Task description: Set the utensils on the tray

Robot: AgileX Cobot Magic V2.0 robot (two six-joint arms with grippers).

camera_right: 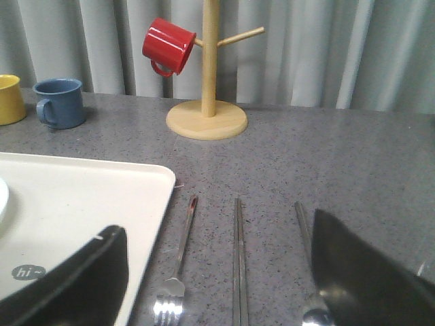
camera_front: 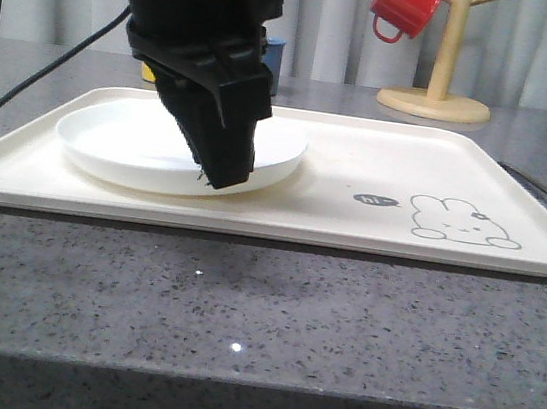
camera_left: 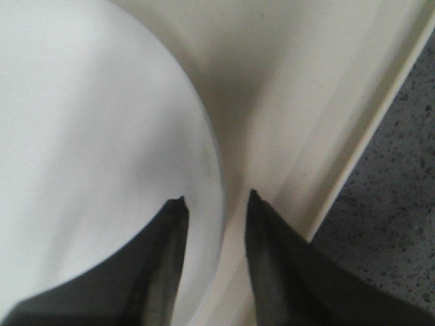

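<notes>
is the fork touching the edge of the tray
Apart. In the right wrist view the fork lies on the grey counter beside the tray, and a strip of bare counter shows between the two along the fork's whole length.

Fork (camera_right: 178, 261), chopsticks (camera_right: 238, 261) and spoon (camera_right: 307, 272) lie parallel on the grey countertop (camera_right: 353, 163) beside the tray (camera_right: 81, 204). Right gripper (camera_right: 217, 285) jaws spread wide.

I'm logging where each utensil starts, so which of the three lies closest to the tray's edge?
The fork. It lies on the countertop right beside the tray rim, with the chopsticks next and the spoon farthest out, beside the right gripper's finger.
</notes>
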